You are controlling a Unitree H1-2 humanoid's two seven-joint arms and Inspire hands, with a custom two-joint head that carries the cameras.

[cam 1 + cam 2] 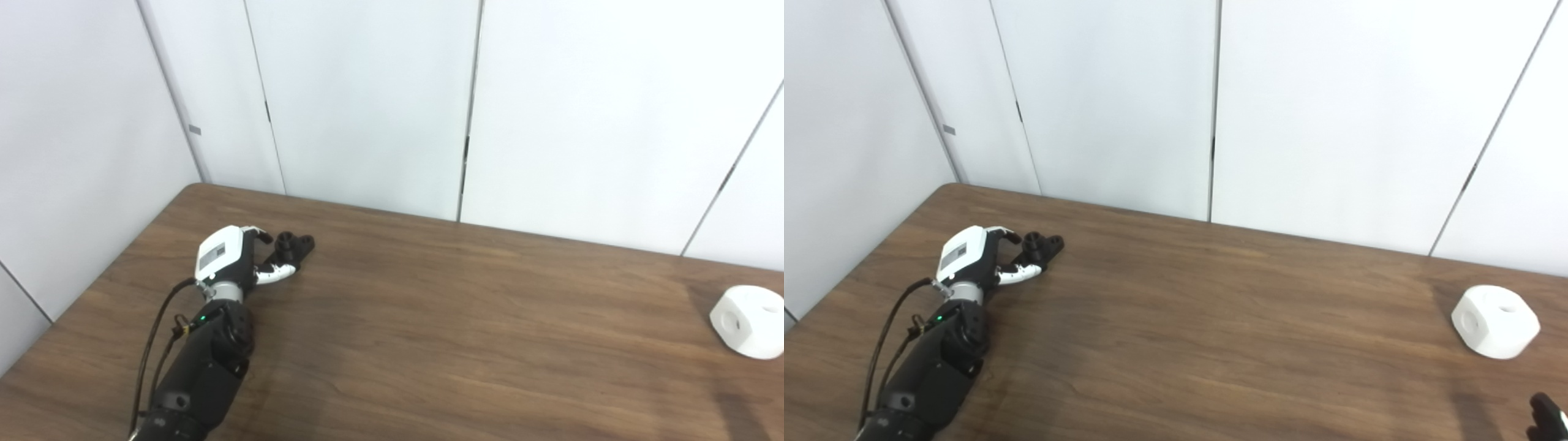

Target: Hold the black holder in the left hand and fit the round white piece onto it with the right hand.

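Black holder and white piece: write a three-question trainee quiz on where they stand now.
1. True or false: the white piece already sits on the holder.
2. Which robot hand is at the holder? A) left B) right
3. Fill in: the white piece lies on the ____.

Key: 1 false, they lie far apart. 2 A, the left robot hand; its grip is unclear. 3 table.

black holder [294, 245] far left on table; round white piece [1494, 321] far right (holes visible).

Table [429, 343] dark wood grain, smooth; white piece [748, 320] matt plastic; black holder [294, 245] matt
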